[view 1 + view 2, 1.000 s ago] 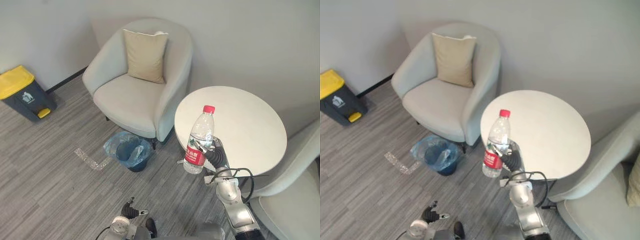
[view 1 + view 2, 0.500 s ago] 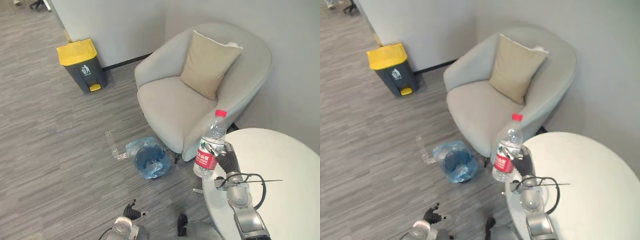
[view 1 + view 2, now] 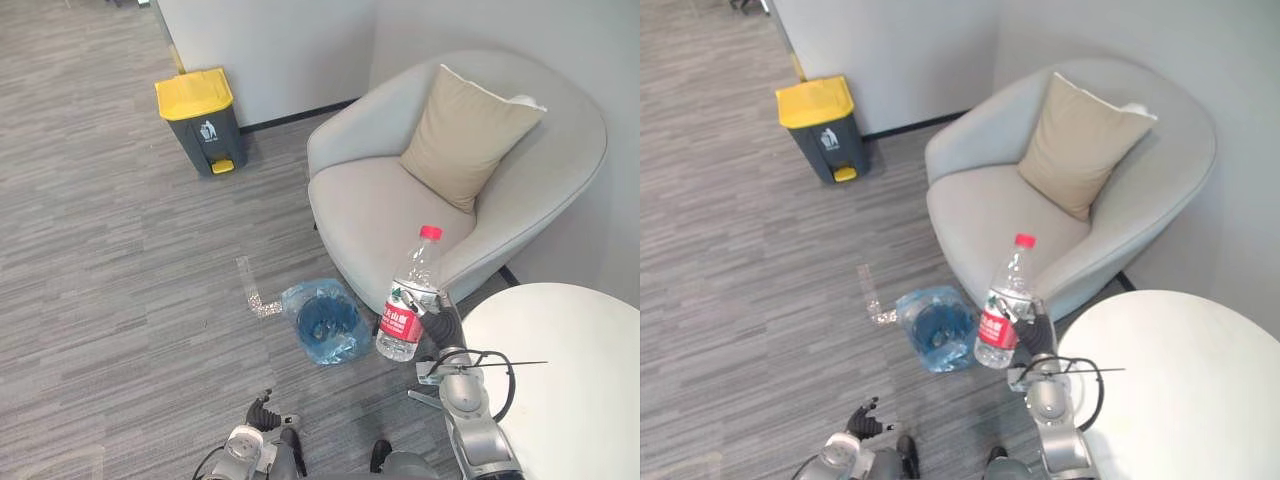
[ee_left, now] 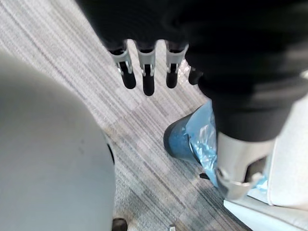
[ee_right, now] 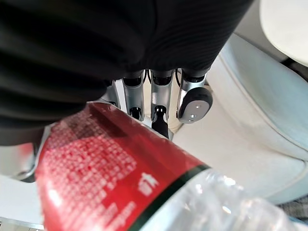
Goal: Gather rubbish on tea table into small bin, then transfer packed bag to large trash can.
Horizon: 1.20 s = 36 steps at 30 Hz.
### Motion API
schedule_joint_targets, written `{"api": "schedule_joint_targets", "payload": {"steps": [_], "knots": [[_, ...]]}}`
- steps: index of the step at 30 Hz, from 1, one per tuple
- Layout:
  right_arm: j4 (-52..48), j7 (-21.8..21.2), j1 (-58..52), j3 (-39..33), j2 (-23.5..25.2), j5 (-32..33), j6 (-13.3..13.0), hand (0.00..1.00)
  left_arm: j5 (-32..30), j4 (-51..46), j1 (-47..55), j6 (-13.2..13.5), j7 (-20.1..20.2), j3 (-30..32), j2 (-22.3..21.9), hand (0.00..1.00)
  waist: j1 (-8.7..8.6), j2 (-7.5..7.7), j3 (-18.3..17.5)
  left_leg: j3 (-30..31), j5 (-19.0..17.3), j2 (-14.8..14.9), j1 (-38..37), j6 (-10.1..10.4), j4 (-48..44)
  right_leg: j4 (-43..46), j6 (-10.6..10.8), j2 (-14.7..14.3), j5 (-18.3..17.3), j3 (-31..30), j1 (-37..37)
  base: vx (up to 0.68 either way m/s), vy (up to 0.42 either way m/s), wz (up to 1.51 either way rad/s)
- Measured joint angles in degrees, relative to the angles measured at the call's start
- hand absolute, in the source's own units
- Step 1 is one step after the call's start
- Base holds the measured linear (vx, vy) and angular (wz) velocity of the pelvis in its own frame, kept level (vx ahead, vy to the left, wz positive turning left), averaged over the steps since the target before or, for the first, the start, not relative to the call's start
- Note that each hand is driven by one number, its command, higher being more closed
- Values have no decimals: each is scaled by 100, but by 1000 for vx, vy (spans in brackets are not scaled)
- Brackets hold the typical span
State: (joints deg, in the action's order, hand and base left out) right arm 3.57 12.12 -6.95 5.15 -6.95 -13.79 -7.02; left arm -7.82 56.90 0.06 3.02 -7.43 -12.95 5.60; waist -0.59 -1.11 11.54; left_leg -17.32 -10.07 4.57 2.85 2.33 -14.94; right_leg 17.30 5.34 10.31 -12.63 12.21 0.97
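The right hand (image 3: 446, 325) grasps the clear plastic bottle with red cap and label (image 3: 408, 300) upright, just beside the small dark bin lined with a blue bag (image 3: 325, 322), not above it. Released here, it likely misses onto the grey floor (image 3: 120, 280). The left hand (image 3: 262, 412) hangs relaxed, apart from the bin.

You have the grey striped floor (image 3: 110, 270) carrying a small bin (image 3: 325, 322) lined with a blue bag at lower centre. A clear plastic strip (image 3: 256, 293) lies just left of it. A yellow-lidded bin (image 3: 200, 120) stands upper left, an armchair (image 3: 400, 200) upper right. The round white surface (image 3: 570, 380) sits lower right.
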Motion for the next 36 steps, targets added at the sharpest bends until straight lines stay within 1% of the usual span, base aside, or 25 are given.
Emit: {"api": "schedule_joint_targets", "payload": {"steps": [1,2,3,4,5,6,7,8,9,10,11,12,13,14,18,22,24,25,26,27,28,29,31,33,36], "knots": [[15,-1,-2,1,-13,-18,34,100,7,-3,0,6,-4,1,8,0,-9,10,18,-15,-84,-31,-22,-23,-41,336,24,83,-87,-74,122,-19,58,-26],[41,-8,12,12,-27,-42,71,100,8,0,0,7,-15,-6,14,0,-17,1,48,-57,-162,-69,-54,-11,-50,827,3,140,-65,-212,330,-20,95,-18],[57,-19,-19,33,-28,-120,93,100,8,14,11,6,-15,-10,56,0,-49,10,61,-42,-209,-107,-135,-52,-48,1385,-32,199,17,-367,550,38,122,-4],[58,-23,-21,64,-27,-162,100,100,15,12,10,7,-15,-2,92,0,-104,5,95,46,-233,-110,-277,-83,-29,1819,-200,158,113,-539,769,69,127,16],[63,-35,-34,107,-28,-174,96,100,14,11,11,4,-16,-4,88,0,-150,12,116,112,-233,-80,-318,-108,-20,1860,-199,66,0,-679,812,122,42,28],[119,-50,-9,205,-32,-189,73,100,15,15,-5,5,-18,5,120,0,-187,18,124,223,-225,-1,-305,-129,-19,1652,-167,-175,-171,-863,905,83,-7,41],[200,-74,16,235,-31,-190,62,100,17,56,-32,5,-15,3,162,0,-206,42,141,346,-216,66,-288,-113,-9,1348,-181,-397,-182,-1029,972,106,-43,49],[236,-78,2,233,-35,-194,66,100,22,104,-37,4,-20,15,191,0,-217,60,138,411,-165,82,-277,-27,-16,976,-188,-525,-101,-1105,977,138,-76,69],[241,-74,-37,230,-30,-189,67,100,17,108,-35,29,-19,18,231,0,-210,207,92,558,-178,-40,-236,36,-82,236,-246,-541,412,-1179,895,194,-141,78],[289,-80,33,226,-106,-190,71,100,15,132,-103,33,-23,58,178,0,-230,190,117,723,-248,-29,-175,114,-234,347,-257,-509,489,-1106,900,196,-117,63],[307,-83,46,227,-200,-188,78,100,18,150,-94,30,-22,76,126,0,-215,109,98,746,-263,28,-145,140,-229,320,-264,-547,492,-1076,894,206,-99,30],[307,-107,115,255,-254,-189,76,100,18,145,-84,42,-24,85,102,0,-147,-21,94,762,-286,96,-81,174,-207,222,-270,-615,490,-1044,906,189,-55,4],[308,-114,176,281,-284,-187,77,100,27,146,-82,39,-25,149,71,0,-133,-87,126,792,-289,131,-73,182,-165,172,-272,-653,494,-1008,898,163,-62,3],[309,-127,193,282,-311,-187,78,100,33,146,-75,33,-31,247,30,0,-132,-115,119,811,-295,165,-76,205,-135,121,-273,-691,498,-980,875,126,-72,10],[304,-212,224,416,-369,-181,72,100,122,159,-37,40,-131,303,28,0,-134,-97,112,1001,-326,250,-57,265,-98,-159,-299,-756,522,-758,680,89,-30,20],[432,-217,378,628,-466,-186,60,100,180,99,-41,51,-162,361,36,0,-56,-95,139,1029,-325,229,181,266,-175,-314,-276,-723,627,-678,735,19,36,12],[685,-207,683,837,-564,-206,53,100,346,99,-126,56,-265,484,38,0,-18,-55,230,1110,-324,193,523,264,-478,-223,-283,-660,638,-610,943,-52,39,24],[788,-201,927,967,-673,-222,52,100,407,83,-250,65,-288,522,56,0,15,-54,408,1169,-325,179,755,263,-691,-94,-293,-626,644,-560,1097,-58,26,26],[849,-201,1039,1012,-707,-248,44,100,436,65,-297,70,-316,529,64,0,31,-53,480,1171,-325,178,849,263,-766,-24,-298,-614,647,-533,1170,-156,40,31],[1053,-191,1389,1151,-790,-389,43,100,546,2,-434,117,-404,537,106,0,69,-50,687,1196,-325,176,1171,263,-978,173,-301,-577,646,-474,1451,-141,24,22],[1152,-189,1539,1199,-815,-424,44,100,581,-41,-481,145,-419,559,122,0,90,-53,767,1226,-327,174,1328,260,-1062,250,-303,-567,644,-455,1581,-255,28,28],[1312,-166,1777,1286,-874,-429,42,100,604,-90,-590,169,-489,651,139,0,113,-69,931,1294,-334,166,1559,248,-1223,364,-305,-549,643,-415,1762,-199,12,21],[1573,-86,2155,1385,-946,-438,70,100,792,-158,-745,173,-543,766,179,0,151,-82,1110,1325,-376,174,2029,178,-1499,648,-356,-519,608,-371,2198,-208,11,16],[1697,-20,2468,1409,-1011,-519,94,100,814,-190,-1000,183,-629,912,229,0,198,-77,1331,1328,-420,185,2493,131,-1835,1012,-378,-475,553,-379,2650,-221,0,2],[1735,34,2750,1427,-1133,-646,153,100,880,-251,-1347,184,-719,1071,243,0,251,-76,1496,1340,-546,204,3299,96,-2441,1635,-396,-383,414,-395,3461,-248,13,-2]]}}
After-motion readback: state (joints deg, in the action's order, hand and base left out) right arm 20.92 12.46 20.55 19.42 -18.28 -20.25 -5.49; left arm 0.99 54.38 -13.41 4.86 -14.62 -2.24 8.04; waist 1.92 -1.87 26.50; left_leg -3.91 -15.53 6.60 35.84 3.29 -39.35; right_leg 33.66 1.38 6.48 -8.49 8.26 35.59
